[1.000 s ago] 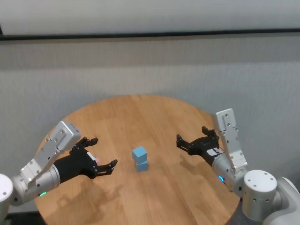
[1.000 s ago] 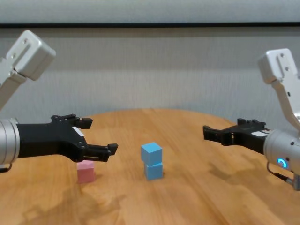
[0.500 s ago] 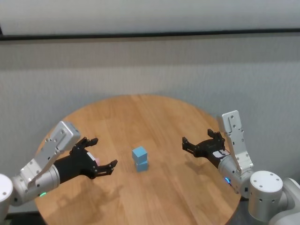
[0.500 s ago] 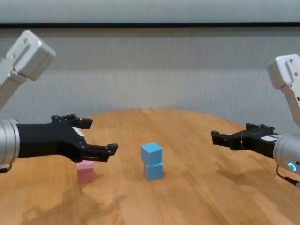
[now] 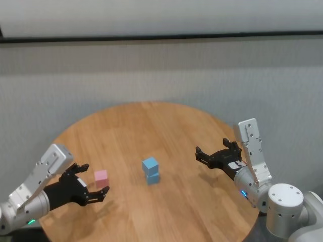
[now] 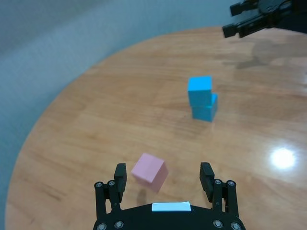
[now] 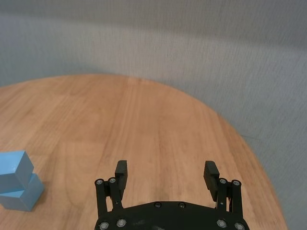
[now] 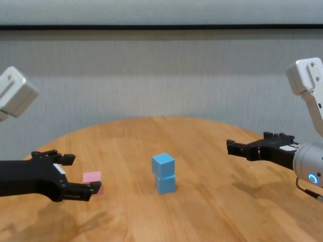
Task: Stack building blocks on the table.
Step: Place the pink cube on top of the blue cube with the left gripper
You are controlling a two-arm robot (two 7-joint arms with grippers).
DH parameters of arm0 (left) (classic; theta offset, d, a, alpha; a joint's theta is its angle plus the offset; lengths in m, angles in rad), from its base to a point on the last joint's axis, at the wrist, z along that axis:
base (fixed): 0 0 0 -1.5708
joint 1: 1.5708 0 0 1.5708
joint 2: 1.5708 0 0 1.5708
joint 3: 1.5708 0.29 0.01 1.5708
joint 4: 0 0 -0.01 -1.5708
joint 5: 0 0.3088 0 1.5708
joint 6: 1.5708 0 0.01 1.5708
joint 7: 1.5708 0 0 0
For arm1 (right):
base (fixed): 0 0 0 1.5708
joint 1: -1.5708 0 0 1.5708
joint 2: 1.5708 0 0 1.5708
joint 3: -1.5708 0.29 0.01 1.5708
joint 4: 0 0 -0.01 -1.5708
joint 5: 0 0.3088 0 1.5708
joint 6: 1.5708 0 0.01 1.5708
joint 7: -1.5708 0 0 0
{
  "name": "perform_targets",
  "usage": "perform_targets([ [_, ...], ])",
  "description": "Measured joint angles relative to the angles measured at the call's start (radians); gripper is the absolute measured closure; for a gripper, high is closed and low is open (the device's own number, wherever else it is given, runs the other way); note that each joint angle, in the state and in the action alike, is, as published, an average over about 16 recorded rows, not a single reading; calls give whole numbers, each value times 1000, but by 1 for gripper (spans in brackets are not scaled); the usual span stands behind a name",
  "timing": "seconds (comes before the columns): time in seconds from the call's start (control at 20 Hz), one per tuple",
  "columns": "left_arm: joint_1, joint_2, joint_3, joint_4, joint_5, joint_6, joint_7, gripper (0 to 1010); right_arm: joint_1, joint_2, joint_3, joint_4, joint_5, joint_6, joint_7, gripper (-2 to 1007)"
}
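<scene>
The worktop [image 5: 166, 126] is warm wood with visible grain and a soft sheen. The blue blocks [image 5: 150, 170] and the pink block [image 5: 101, 176] look smooth and matt.

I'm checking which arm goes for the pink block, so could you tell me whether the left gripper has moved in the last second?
Yes. The left gripper has dropped and pulled back toward the robot, away from the blue stack; the pink block now shows beyond it.

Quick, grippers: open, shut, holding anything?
Left gripper: open, empty, pink block just beyond its fingertips on the table.
Right gripper: open, empty, off to the side of the blue stack.
</scene>
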Motion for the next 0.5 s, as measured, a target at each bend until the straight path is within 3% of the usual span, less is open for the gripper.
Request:
perform_targets([
  [0.5, -29, -23, 2, 76, 13, -9, 2, 7, 1, -2, 0, 0, 0, -1, -2, 0],
])
